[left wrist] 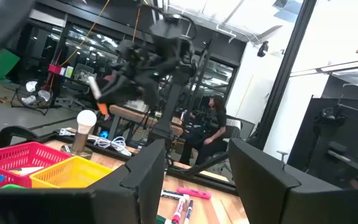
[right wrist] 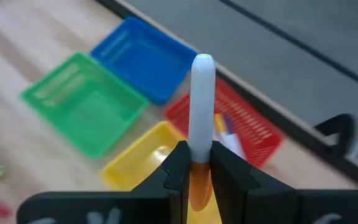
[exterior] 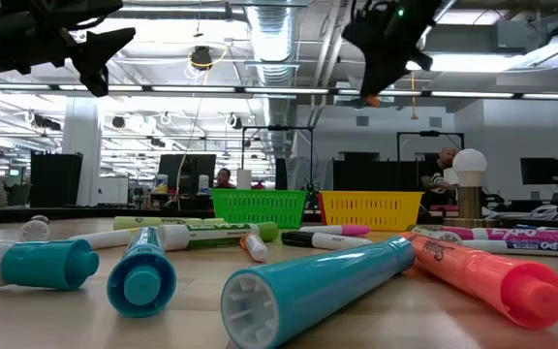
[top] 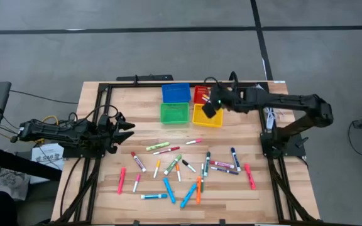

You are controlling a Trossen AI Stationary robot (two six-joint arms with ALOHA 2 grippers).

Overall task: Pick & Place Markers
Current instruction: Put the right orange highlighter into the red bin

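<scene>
My right gripper (right wrist: 197, 165) pinches one white, orange-capped marker (right wrist: 202, 99) above four mesh plastic bins (top: 175, 113); left gripper (top: 126, 127) waits, fingers apart, empty.

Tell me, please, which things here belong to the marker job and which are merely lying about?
Job:
- right pincer gripping a white marker above the bins
- loose markers on the table
- yellow bin, red bin

Lying about:
- idle left pincer at the table's left
- white-bulbed lamp
</scene>
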